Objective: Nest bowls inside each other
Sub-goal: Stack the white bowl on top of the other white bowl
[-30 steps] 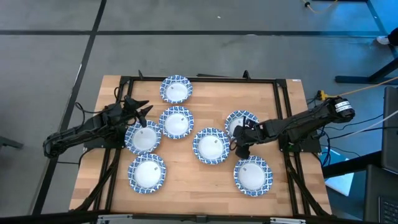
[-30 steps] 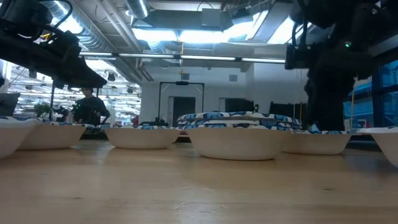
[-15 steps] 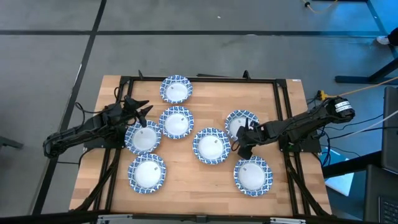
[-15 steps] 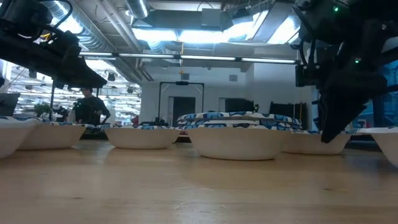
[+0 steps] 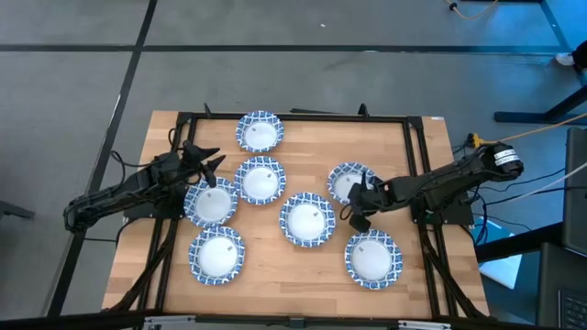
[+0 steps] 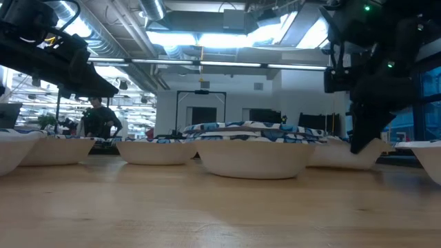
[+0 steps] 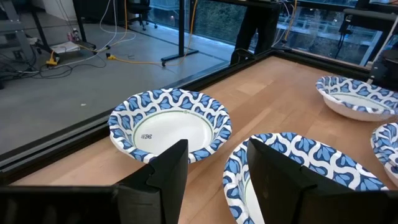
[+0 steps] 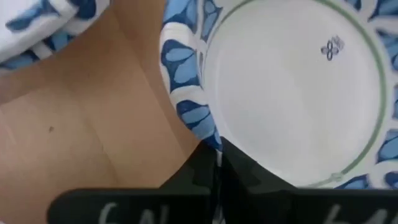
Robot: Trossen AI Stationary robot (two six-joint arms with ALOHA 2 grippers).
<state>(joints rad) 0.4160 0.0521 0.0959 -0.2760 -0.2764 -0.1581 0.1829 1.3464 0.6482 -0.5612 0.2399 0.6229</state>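
Note:
Seven blue-and-white patterned bowls show on the wooden table (image 5: pixel 275 284). My right gripper (image 5: pixel 356 212) is shut on the rim of the right-hand bowl (image 5: pixel 351 181), which also fills the right wrist view (image 8: pixel 292 93) and shows tilted in the low view (image 6: pixel 341 155). The centre bowl (image 5: pixel 307 220) rests on its base just left of it. My left gripper (image 5: pixel 207 165) hangs open and empty above the gap between two left bowls (image 5: pixel 213 203) (image 5: pixel 260 180); its fingers show apart in the left wrist view (image 7: pixel 214 152). My right gripper pinches the bowl's patterned rim (image 8: pixel 208 140) on its near side between its two fingers. The fingers (image 6: pixel 362 141) slant down from the table's near right. The held side is raised a little and the bowl is tilted, its opposite side down at the table.
Other bowls stand at the far middle (image 5: pixel 260 132), near left (image 5: pixel 217 255) and near right (image 5: pixel 373 258). A black frame (image 5: pixel 293 116) runs round the table top. Bare wood lies between the near bowls (image 5: pixel 293 270). A person (image 6: pixel 98 120) shows far behind the table.
My right gripper has tipped and gone down to the near rim of the right-hand bowl, and has raised that side, so the bowl now stands tilted. The centre bowl has slid a little toward the table's left.

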